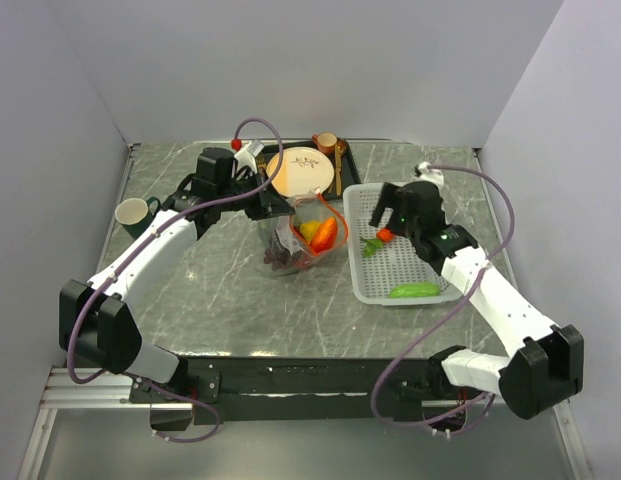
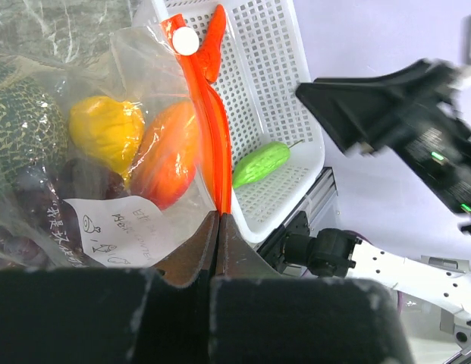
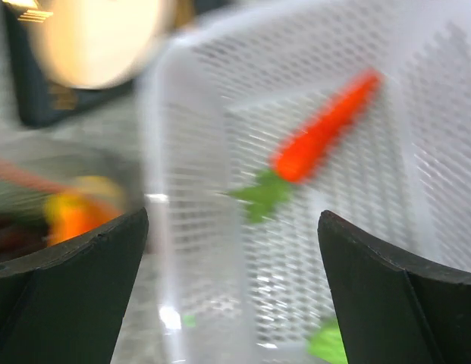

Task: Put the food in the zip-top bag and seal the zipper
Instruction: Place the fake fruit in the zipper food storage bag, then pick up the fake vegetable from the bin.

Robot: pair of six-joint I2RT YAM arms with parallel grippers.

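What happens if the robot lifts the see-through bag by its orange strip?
The bag would probably sag and stretch downward: its plastic looks thin and crinkled. The fruit inside likely slides to the bottom, making it swing. The left gripper pinches only the strip, so it might slip.

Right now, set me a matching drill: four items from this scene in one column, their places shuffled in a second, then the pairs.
1. carrot
2. cucumber
3. yellow pear
4. zipper

A. inside the zip-top bag
B. pinched in the left end effector
C. at the near edge of the basket
D. in the basket, under the open right end effector

Pairs: 1-D, 2-C, 3-A, 4-B
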